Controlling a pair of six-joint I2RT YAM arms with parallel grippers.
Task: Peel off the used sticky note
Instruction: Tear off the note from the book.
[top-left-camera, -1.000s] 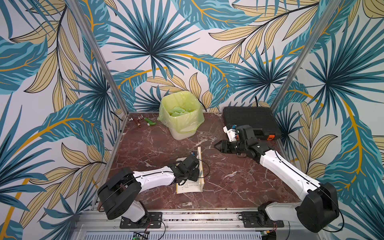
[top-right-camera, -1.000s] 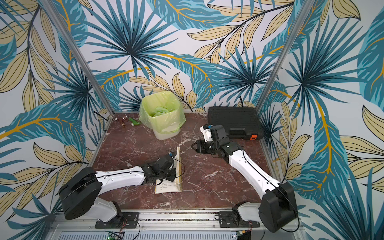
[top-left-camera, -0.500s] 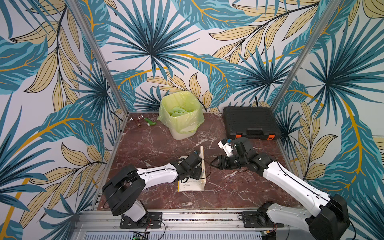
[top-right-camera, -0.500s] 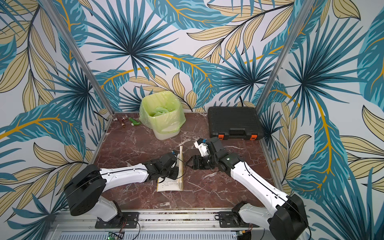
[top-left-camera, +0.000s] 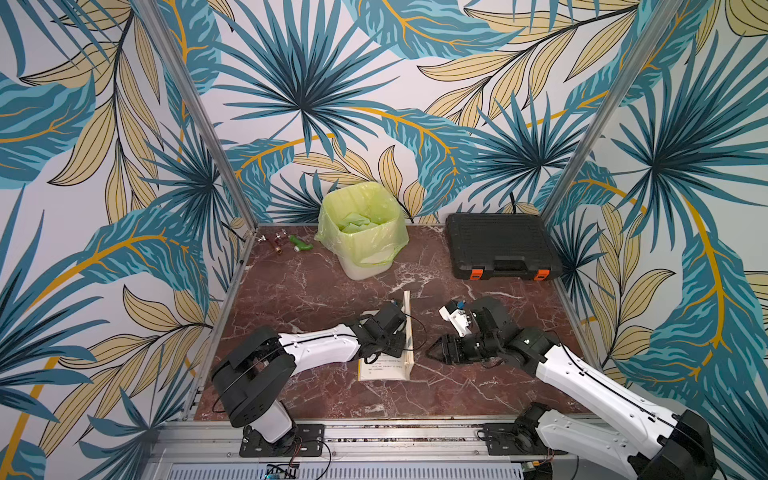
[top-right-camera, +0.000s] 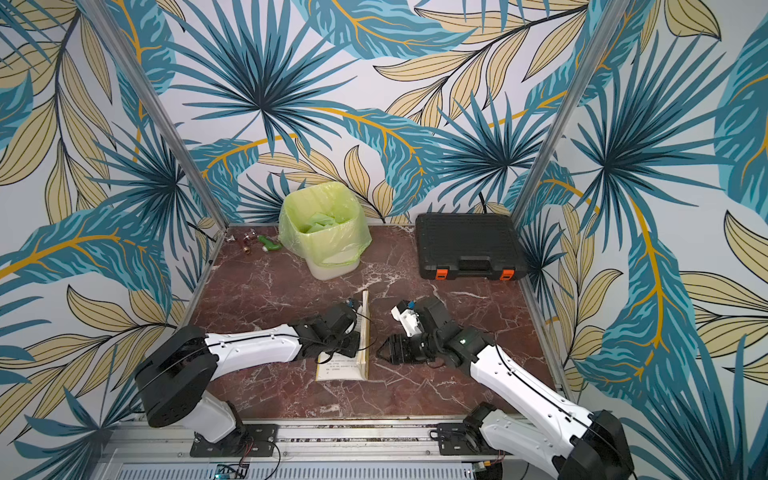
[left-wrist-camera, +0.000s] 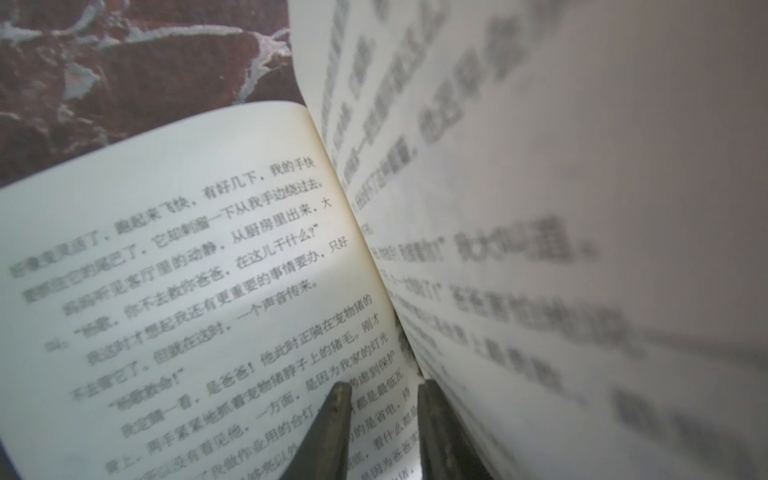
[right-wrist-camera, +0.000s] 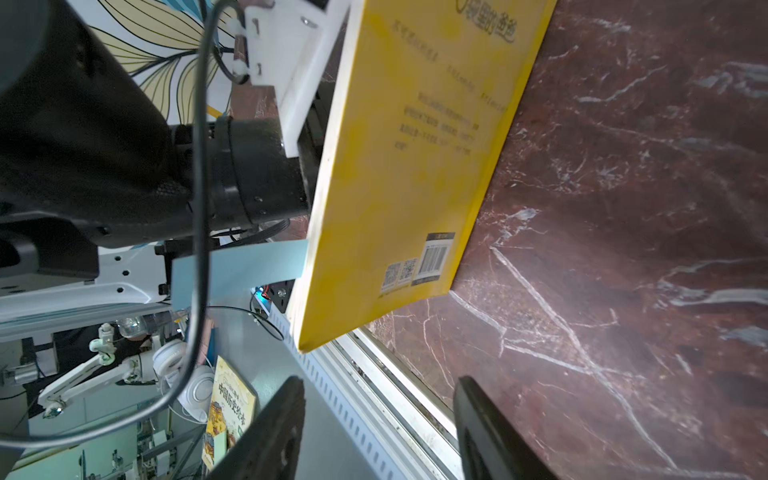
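At the far left corner of the tabletop (top-left-camera: 311, 299) lie some small metal fittings (top-left-camera: 276, 241) and a green piece (top-left-camera: 300, 244). The left arm reaches in low from the front, and the left gripper (left-wrist-camera: 384, 399) is down on the open book (top-left-camera: 384, 370). In the left wrist view its 2 fingers (left-wrist-camera: 336, 428) stand with only a narrow gap over the flat printed page, close to the fold. The text shows through the gap and I see nothing clamped there. 1 half of the book lies flat on the tabletop and the other half stands nearly upright just beside this gripper. Behind the book, near the back wall, stands a bin (top-left-camera: 365, 253) with a green bag in it.

The sticky note (right-wrist-camera: 241, 270) is light blue and shows only in the right wrist view. It sticks out from the page edge of the upright half, near the barcode corner of the yellow cover (right-wrist-camera: 407, 166). In the top views I cannot find it.

The right gripper (top-left-camera: 433, 354) is well above the tabletop, near the book on its right side but apart from it. Its tips point to the yellow cover and its jaws are wide and empty. At the far right lies a closed black case (top-left-camera: 500, 245) with 2 orange latches.
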